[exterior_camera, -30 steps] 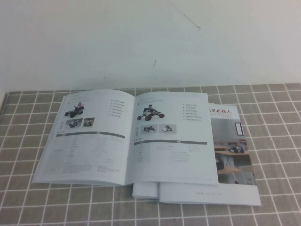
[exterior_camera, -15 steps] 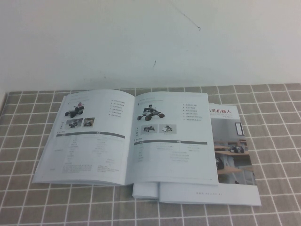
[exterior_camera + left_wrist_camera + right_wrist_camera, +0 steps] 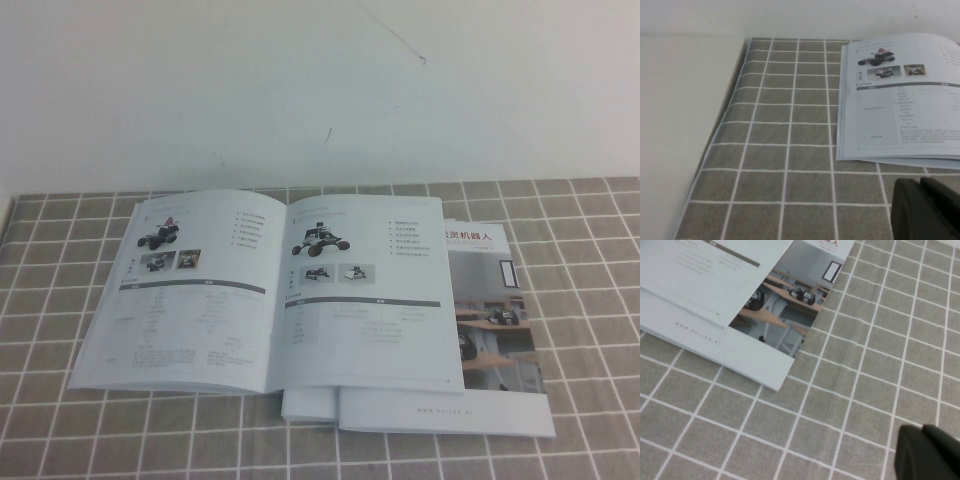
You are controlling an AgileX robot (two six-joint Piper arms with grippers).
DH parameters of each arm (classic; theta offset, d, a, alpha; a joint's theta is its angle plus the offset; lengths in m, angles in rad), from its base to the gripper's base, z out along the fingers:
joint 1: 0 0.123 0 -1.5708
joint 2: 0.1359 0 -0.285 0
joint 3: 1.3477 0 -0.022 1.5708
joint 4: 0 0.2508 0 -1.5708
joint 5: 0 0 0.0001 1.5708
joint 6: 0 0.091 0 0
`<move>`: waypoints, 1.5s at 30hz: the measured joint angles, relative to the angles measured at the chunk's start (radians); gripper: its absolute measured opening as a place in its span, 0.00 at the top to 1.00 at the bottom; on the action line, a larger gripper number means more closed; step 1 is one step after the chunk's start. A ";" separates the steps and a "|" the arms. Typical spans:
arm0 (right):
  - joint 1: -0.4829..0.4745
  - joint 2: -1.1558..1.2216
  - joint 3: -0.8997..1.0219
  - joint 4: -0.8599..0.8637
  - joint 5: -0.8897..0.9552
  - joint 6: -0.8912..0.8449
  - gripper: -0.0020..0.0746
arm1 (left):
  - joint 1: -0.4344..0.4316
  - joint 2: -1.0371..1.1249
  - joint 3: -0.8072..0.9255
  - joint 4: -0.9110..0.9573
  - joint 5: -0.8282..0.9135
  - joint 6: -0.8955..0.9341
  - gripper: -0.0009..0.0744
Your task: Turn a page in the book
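Note:
The book (image 3: 200, 300) lies open on the checked tablecloth in the high view, its spine near the middle. The right-hand page (image 3: 365, 300) lies flat, with wheeled-robot photos, a bullet list and a grey-barred table. The book's left page also shows in the left wrist view (image 3: 900, 105). My left gripper (image 3: 920, 184) is shut and empty, well above the cloth, just short of the book's near left corner. My right gripper (image 3: 921, 432) is shut and empty over bare cloth, off the near right corner of the stack. Neither gripper shows in the high view.
Booklets with an office-photo cover (image 3: 495, 330) lie under the book and stick out to the right and front; one shows in the right wrist view (image 3: 775, 315). The grey checked cloth (image 3: 590, 300) ends at a white wall behind and a white surface (image 3: 680, 125) on the left.

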 joint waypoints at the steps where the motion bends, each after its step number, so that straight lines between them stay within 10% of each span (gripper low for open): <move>1: 0.000 0.000 0.000 0.000 0.002 0.000 0.98 | -0.016 0.000 0.000 0.000 0.000 0.002 0.99; 31: -0.002 -0.009 0.000 0.004 0.007 0.001 0.98 | -0.073 0.000 0.000 0.000 0.004 0.006 0.99; 45: -0.268 -0.372 0.326 -0.111 -0.379 -0.074 0.98 | -0.073 0.000 0.000 0.005 0.007 0.006 0.99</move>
